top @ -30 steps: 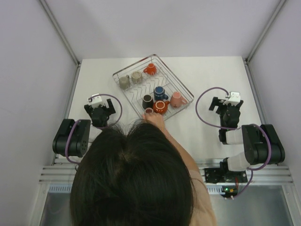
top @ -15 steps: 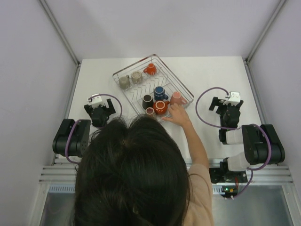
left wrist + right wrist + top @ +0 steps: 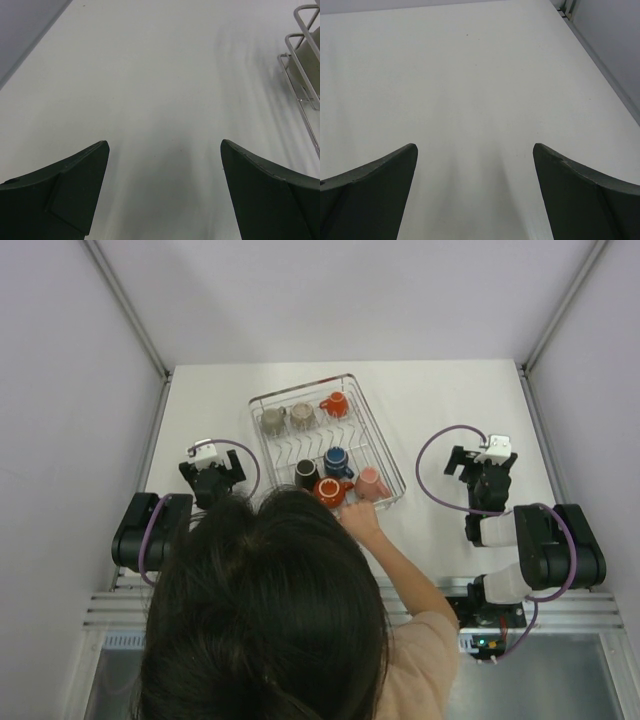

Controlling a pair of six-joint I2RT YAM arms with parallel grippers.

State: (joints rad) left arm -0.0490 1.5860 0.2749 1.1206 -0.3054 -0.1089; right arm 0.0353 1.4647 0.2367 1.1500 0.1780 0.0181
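Top view: we find the wire rack mid-table, with cups inside and a person's hand at its near rim. The left gripper sits near the rack's left edge. The right gripper stands well apart from the rack, with bare table around it.

Left wrist view: jaws released, gripping nothing. The rack rim is at the right margin, with open table ahead.

Right wrist view: jaws released and empty. Open table runs to its right edge.

White table, pale grey walls

Dark-haired person leaning over near edge of white table; grey walls enclose it.
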